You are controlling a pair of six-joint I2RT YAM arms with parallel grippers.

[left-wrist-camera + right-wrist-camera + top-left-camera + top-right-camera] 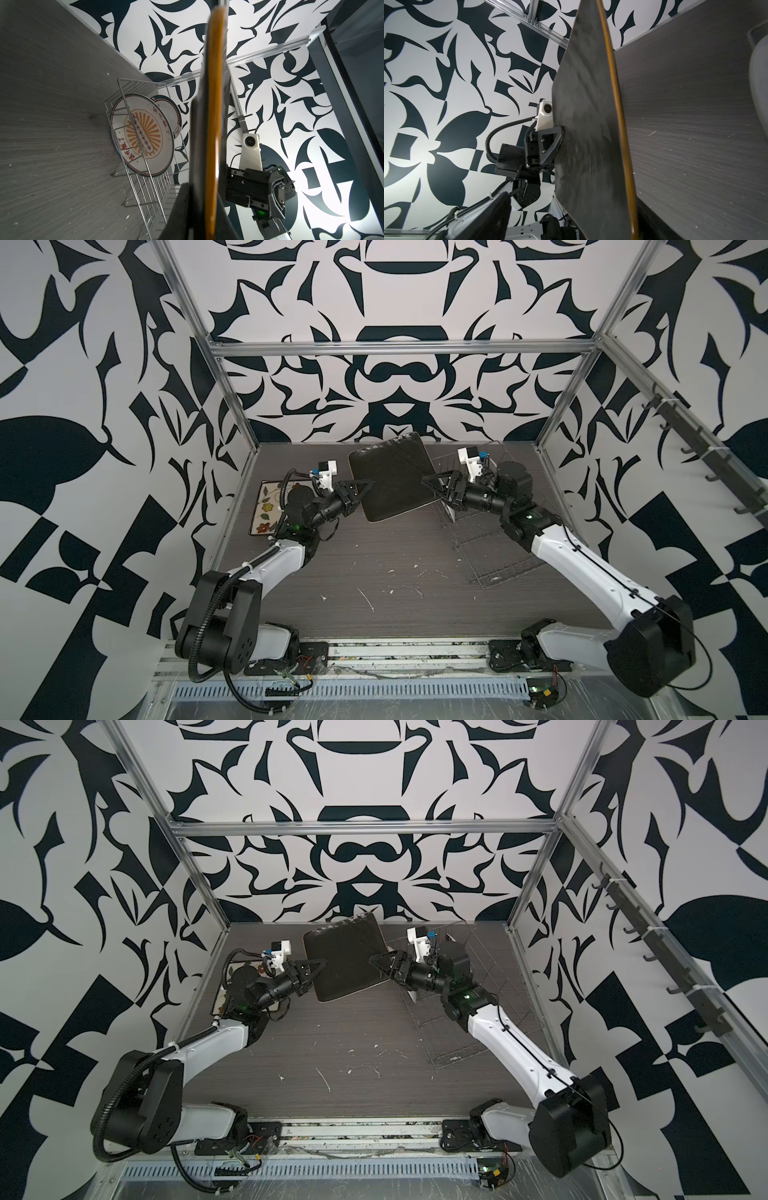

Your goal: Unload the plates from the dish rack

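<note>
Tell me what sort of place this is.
Probably a robot test cell, not a kitchen: an aluminium frame holds patterned wall panels, a left arm and a right arm are mounted at the front of a scuffed table, and a wire dish rack sits on it.

Left arm (274,562), right arm (582,556): white shells, black joints, green lamp behind each wrist. Ribbed black conduit (508,125) along left arm; thin black cable along right. White camera mount (328,468) above tool, blue tab. Black triangular fingers (550,145), two screws.
</note>
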